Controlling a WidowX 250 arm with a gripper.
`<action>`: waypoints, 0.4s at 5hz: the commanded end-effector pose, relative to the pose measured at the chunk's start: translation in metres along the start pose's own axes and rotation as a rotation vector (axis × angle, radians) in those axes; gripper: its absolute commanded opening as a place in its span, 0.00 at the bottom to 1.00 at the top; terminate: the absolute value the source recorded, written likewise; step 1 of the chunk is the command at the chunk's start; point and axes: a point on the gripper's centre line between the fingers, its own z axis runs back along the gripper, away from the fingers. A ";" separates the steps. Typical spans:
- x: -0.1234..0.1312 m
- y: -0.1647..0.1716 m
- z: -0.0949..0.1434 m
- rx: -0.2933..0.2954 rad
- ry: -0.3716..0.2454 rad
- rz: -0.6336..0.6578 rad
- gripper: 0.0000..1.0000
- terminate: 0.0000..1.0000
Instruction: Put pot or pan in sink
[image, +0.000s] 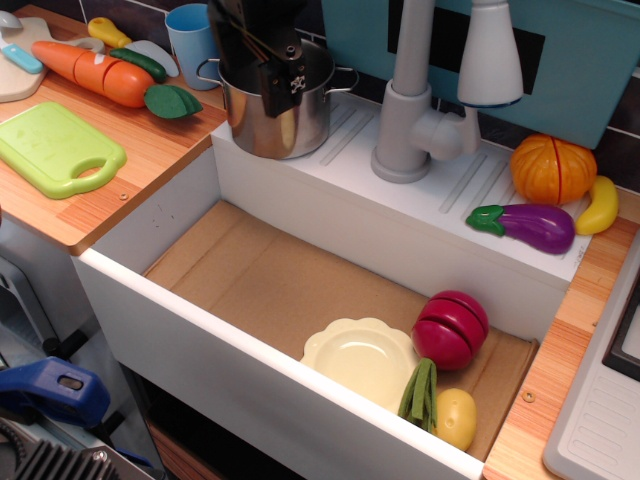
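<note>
Steel pot (272, 118) stands on the white ledge behind the sink (180, 215), left of the faucet (405, 110), with the blue cup (194, 42) just behind it. Black gripper (265, 68) hangs over the pot's rim; whether its jaws are parted or have the rim cannot be told. Judged step: secure the grasp. Seat one finger inside the wall and one outside, close firmly, then lift straight up to clear the ledge. Lower onto the bare brown floor at left, well apart from the plate (360, 358).
</note>
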 end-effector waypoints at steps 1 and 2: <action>0.017 0.019 -0.009 0.005 -0.086 -0.060 1.00 0.00; 0.028 0.023 -0.024 -0.023 -0.114 -0.076 1.00 0.00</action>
